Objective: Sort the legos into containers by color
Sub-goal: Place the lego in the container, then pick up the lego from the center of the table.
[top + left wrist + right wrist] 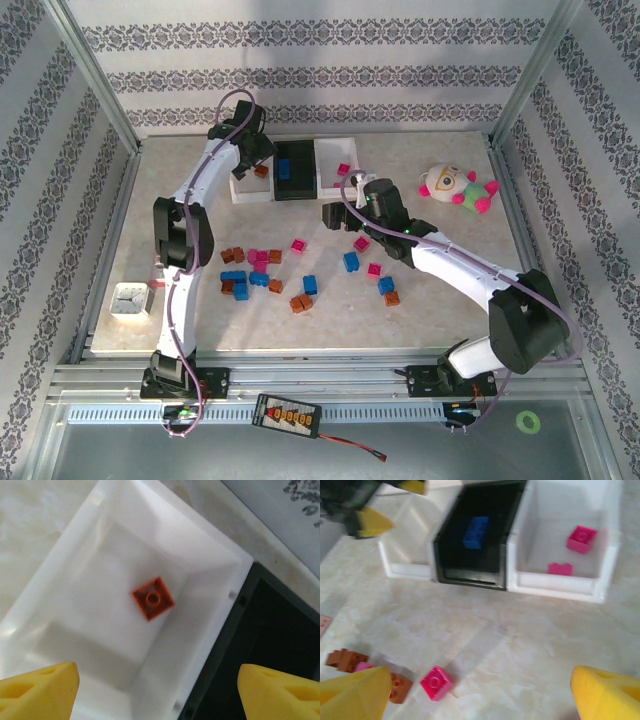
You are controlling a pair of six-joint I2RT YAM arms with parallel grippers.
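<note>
My left gripper (pixel 256 160) (pixel 160 695) hangs open over the left white container (pixel 242 190) (pixel 75 580). A single orange-brown lego (pixel 153 598) (pixel 261 171) lies on that container's floor, free of the yellow fingertips (pixel 40 690). The black middle container (pixel 294 193) (pixel 445 555) holds a blue lego (pixel 476 531). Two pink legos (pixel 581 538) lie in the right white container (pixel 328 150) (pixel 560 587). My right gripper (pixel 340 200) (pixel 480 697) stands open above bare table, just in front of the containers. A pink lego (pixel 436 682) lies by its left finger. Several loose legos (pixel 258 270) are scattered mid-table.
A plush toy (pixel 455 187) lies at the back right. Near the table's left edge (pixel 131 300) sits a small white square block with a red-and-white packet beside it. Metal frame posts (pixel 95 70) stand at the back corners.
</note>
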